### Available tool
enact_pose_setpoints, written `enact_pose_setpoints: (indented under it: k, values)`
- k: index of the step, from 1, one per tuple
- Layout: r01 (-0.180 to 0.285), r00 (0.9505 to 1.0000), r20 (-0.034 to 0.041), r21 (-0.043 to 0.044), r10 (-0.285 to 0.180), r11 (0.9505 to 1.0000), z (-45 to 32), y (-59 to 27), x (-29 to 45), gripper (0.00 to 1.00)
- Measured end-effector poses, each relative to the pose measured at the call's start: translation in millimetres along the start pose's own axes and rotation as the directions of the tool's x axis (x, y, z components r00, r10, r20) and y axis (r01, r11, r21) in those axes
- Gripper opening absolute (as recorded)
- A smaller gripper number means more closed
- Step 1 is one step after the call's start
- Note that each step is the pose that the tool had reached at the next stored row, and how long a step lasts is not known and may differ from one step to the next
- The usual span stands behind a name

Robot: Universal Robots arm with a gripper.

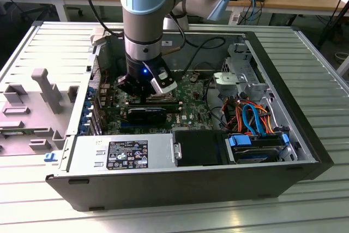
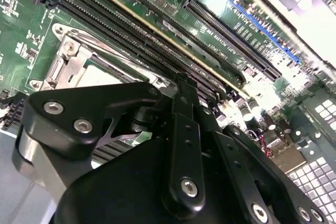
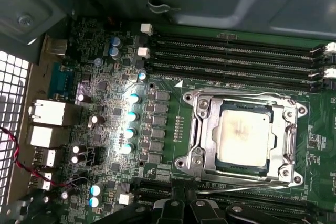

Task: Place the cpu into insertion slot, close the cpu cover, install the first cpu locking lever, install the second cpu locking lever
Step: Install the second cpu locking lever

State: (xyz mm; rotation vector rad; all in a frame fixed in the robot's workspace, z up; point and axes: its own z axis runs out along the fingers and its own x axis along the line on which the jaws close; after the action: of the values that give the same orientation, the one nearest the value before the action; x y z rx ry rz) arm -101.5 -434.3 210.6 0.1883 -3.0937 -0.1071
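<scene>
- We see the dull silver square cpu point(image 3: 244, 135) seated in the metal-rimmed insertion slot point(image 3: 195, 129) (silver frame cover point(image 3: 242, 101) down over it).
- The black tool point(image 2: 181, 90) hangs just beside that slot; it is shut.

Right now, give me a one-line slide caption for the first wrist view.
CPU seated in the insertion slot with the cpu cover down, memory slots alongside on the green motherboard.

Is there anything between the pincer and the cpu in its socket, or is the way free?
Nothing visible blocks the way. In the first wrist view the cpu already sits in the insertion slot with the cpu cover closed around it, and the pincer hangs beside the socket over the memory slots.
</scene>
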Motion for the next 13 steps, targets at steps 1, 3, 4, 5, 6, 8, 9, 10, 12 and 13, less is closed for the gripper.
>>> enact_pose_setpoints:
  k: [1, 3, 4, 5, 6, 8, 9, 10, 12, 13]
  values:
    - [0.000, 1.0000, 0.0002, -0.0019, 0.000, 1.0000, -0.1, -1.4, 0.2, 0.11]
    - [0.001, 1.0000, 0.0008, -0.0069, -0.001, 1.0000, -0.3, -3.9, 0.5, 0.11]
    - [0.002, 1.0000, 0.0009, -0.0089, -0.002, 1.0000, -0.4, -4.6, 0.6, 0.11]
    - [0.002, 1.0000, 0.0011, -0.0110, -0.002, 0.9999, -0.4, -4.7, 0.7, 0.11]
    - [0.003, 1.0000, 0.0013, -0.0127, -0.003, 0.9999, -0.4, -4.7, 0.7, 0.11]
    - [0.004, 1.0000, 0.0017, -0.0157, -0.004, 0.9999, -0.3, -4.7, 0.6, 0.11]
    - [0.004, 1.0000, 0.0018, -0.0174, -0.004, 0.9998, -0.3, -4.7, 0.6, 0.11]
    - [0.004, 1.0000, 0.0022, -0.0197, -0.004, 0.9998, -0.1, -4.7, 0.6, 0.11]
    - [0.005, 1.0000, 0.0028, -0.0245, -0.005, 0.9997, 0.1, -4.7, 0.6, 0.11]
    - [0.005, 1.0000, 0.0031, -0.0267, -0.005, 0.9996, 0.2, -4.7, 0.6, 0.11]
